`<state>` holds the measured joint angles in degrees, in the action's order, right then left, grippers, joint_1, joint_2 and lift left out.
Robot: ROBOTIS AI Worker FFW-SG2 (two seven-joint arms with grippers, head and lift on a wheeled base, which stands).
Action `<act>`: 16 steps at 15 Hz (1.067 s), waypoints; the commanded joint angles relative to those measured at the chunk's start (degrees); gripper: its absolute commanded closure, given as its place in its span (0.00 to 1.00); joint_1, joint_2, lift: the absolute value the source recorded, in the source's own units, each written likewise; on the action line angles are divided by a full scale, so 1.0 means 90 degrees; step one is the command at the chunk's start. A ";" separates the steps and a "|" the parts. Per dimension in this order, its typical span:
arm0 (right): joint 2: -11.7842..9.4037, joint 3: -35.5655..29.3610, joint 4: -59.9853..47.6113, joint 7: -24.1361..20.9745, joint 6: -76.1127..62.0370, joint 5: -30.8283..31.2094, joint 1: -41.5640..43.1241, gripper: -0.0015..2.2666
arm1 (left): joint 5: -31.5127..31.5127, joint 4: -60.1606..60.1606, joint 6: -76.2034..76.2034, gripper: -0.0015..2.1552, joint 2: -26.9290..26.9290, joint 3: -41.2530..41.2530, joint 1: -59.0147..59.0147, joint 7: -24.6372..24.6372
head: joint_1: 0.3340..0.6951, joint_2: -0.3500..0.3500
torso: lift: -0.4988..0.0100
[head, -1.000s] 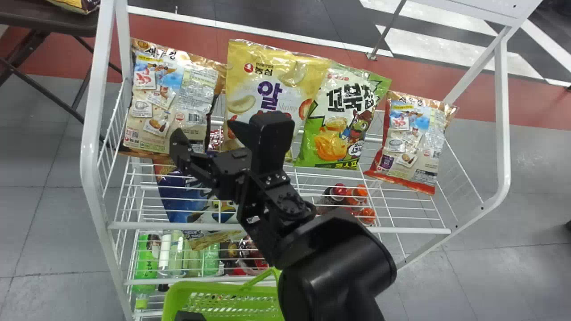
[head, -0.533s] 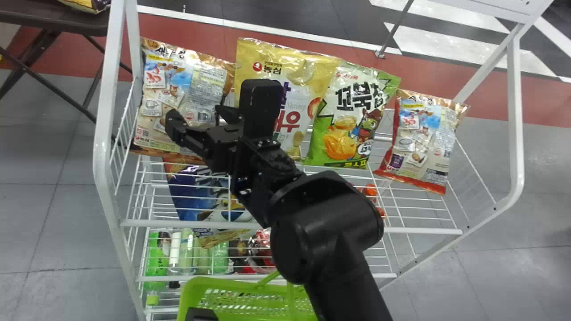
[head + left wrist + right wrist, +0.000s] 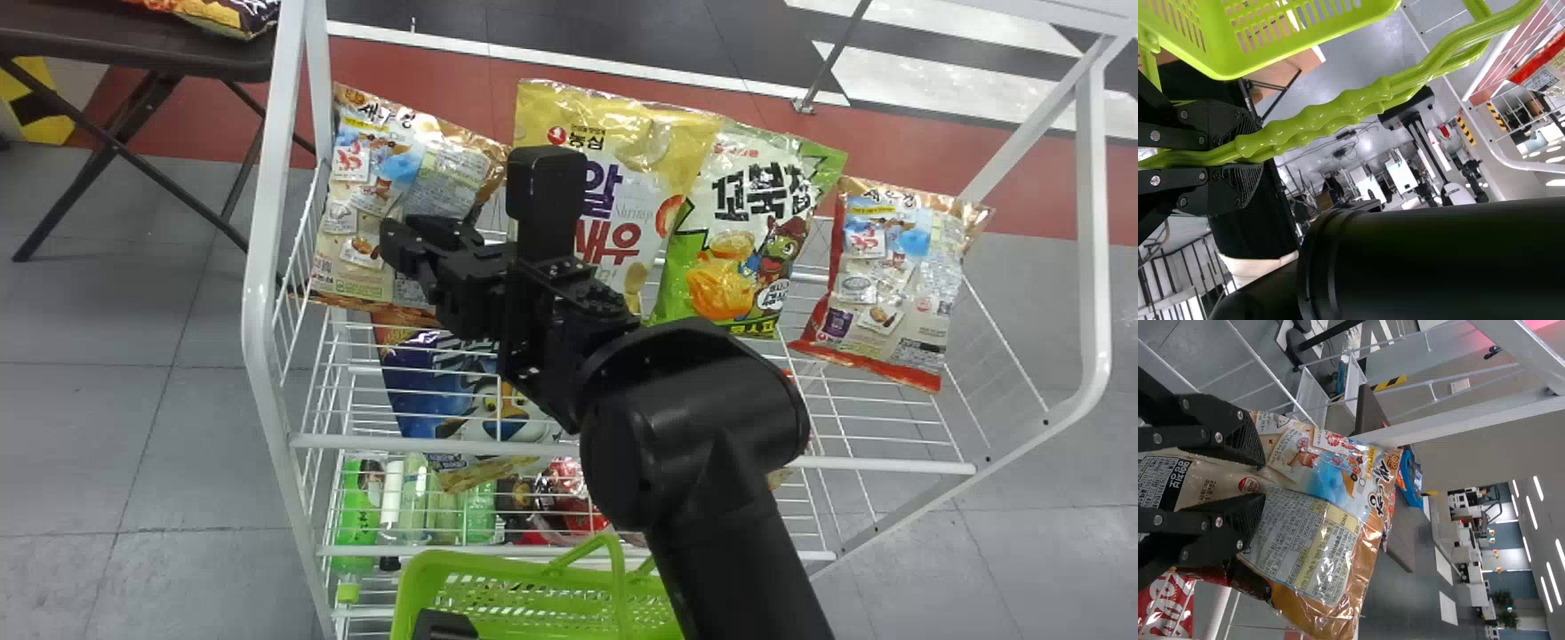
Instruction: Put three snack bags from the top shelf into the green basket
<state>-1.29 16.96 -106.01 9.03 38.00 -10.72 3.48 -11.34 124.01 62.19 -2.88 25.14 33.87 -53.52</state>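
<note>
The nearest target is the orange-brown snack bag [image 3: 356, 231] at the upper left of the head view, on the top shelf [image 3: 871, 464]. To its right stand a yellow bag [image 3: 618, 116], a green bag [image 3: 729, 244] and a red-edged bag [image 3: 898, 276]. So four bags are on the shelf, and none has been lifted off it.

The right gripper [image 3: 1263, 479] is at the orange-brown one, its fingers parted with the plastic between them; they do not look closed on it. I judge this to be the grasp being set up.

At the bottom centre of the head view waits the green basket [image 3: 498, 566]. The left gripper [image 3: 1251, 155] has its handle [image 3: 1318, 120] pinched tight. The part of the inside in sight shows no snacks, though the rest cannot be checked.

Most likely, then, all three transfers are left: close on this bag, carry it over and drop it in, then do two more.
</note>
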 commanded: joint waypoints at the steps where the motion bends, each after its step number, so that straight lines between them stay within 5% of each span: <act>1: -0.0052 0.0000 0.0031 0.0032 -0.0320 0.0029 -0.0006 0.99 | 0.0000 0.0000 -0.0019 0.94 -0.0002 0.0000 0.0016 0.0000 | 1.00 0.15 | 0.89; 6: -0.0316 0.0000 -0.0662 0.0032 -0.0359 -0.0001 -0.0572 0.99 | -0.0029 0.0000 -0.0019 0.94 -0.0012 -0.0010 0.0016 0.0029 | 1.00 0.13 | 0.89; 10: -0.0863 0.0010 -0.2244 0.0432 0.0734 -0.0147 -0.1304 0.99 | -0.0039 0.0000 -0.0019 0.94 -0.0021 -0.0010 0.0016 0.0039 | 1.00 0.09 | 0.89; 16: -0.1087 -0.0186 -0.3299 0.0969 0.1633 -0.0128 -0.1842 0.99 | -0.0049 0.0029 -0.0176 0.94 -0.0051 0.0000 0.0045 0.0029 | 1.00 0.06 | 0.89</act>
<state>-10.17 16.14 -132.10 17.64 49.96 -11.98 -11.10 -11.71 124.22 61.19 -3.28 25.19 34.07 -53.26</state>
